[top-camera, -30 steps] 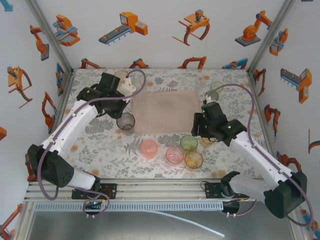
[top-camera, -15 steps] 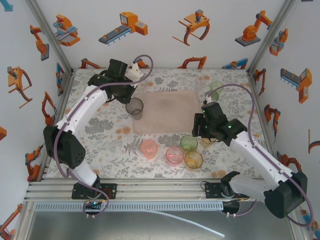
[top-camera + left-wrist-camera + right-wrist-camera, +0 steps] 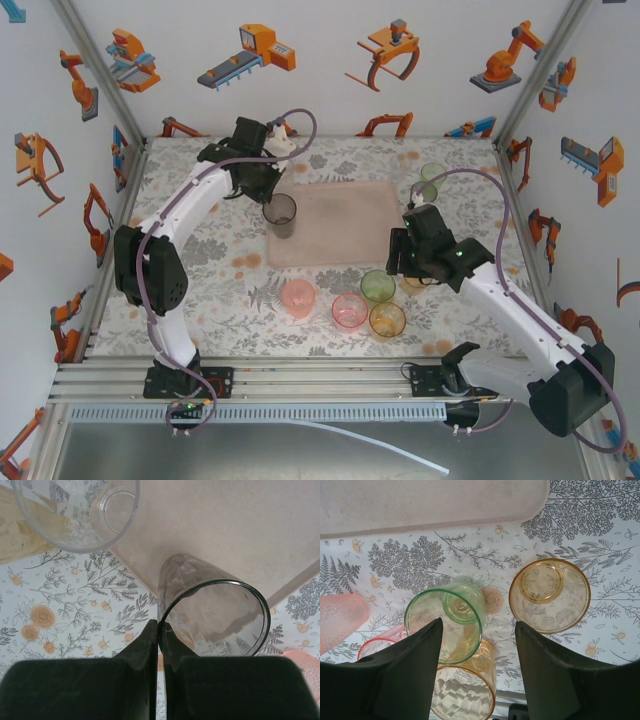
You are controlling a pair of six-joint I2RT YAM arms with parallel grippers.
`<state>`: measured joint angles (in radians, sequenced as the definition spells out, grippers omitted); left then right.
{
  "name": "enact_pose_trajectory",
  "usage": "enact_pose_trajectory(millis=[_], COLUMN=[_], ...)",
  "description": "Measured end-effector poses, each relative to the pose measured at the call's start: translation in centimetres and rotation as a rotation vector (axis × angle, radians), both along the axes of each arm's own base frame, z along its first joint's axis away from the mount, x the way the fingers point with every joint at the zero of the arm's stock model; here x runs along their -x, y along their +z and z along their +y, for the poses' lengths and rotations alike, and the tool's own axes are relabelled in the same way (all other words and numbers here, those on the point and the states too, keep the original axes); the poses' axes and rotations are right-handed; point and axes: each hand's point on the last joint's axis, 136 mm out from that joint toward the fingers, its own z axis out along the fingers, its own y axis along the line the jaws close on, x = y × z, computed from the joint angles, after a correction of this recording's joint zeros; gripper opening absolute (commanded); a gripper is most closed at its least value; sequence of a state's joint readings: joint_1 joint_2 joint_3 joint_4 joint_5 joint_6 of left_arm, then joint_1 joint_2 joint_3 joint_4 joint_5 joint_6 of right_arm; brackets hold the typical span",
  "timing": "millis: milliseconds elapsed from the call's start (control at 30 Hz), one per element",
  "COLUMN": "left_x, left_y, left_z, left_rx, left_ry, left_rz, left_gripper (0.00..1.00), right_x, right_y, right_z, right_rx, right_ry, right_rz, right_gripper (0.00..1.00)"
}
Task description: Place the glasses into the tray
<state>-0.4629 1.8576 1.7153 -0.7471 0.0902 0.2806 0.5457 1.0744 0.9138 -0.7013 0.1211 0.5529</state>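
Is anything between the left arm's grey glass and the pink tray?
Nothing visible. The left gripper pinches the smoky grey plastic tumbler by its rim at the left edge of the pale pink rectangular tray; the tray beside it is bare.

White walls [image 3: 330,90] (orange robot stickers) enclose a floral-patterned table [image 3: 215,290].

The tray [image 3: 340,230] is seen in a pale, dusty pink, and no pattern is carried on it. At its left edge a smoky grey tumbler [image 3: 280,213] is shown, and just beside one of its corners a clear tumbler [image 3: 75,515]. Near its front edge a pink tumbler [image 3: 298,297], a red-rimmed tumbler [image 3: 349,310], a green tumbler [image 3: 378,286] and an orange tumbler [image 3: 387,320] are found. The tablecloth [image 3: 210,290] around the tray is printed white with grey leaves and small orange flowers.
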Motion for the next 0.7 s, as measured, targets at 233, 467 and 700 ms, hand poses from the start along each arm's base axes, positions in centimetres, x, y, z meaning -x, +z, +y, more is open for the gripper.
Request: enact_pose_trajectory(millis=[233, 467, 700], left_x=[-0.6, -1.3, -2.0], left_y=[0.5, 0.4, -0.5], left_z=[-0.3, 0.0, 0.1], left_rx=[0.01, 0.013, 0.015], left_ry=[0.004, 0.015, 0.025], left_rz=[-0.016, -0.019, 0.0], left_gripper=[0.04, 0.04, 0.05], right_x=[0.0, 0.0, 0.0], right_y=[0.0, 0.0, 0.0], right_z=[0.0, 0.0, 0.0], right_rx=[0.0, 0.0, 0.001], right_ry=[-0.001, -0.001, -0.001], right_rz=[0.001, 0.001, 0.0], right_gripper=[0.56, 0.56, 0.57])
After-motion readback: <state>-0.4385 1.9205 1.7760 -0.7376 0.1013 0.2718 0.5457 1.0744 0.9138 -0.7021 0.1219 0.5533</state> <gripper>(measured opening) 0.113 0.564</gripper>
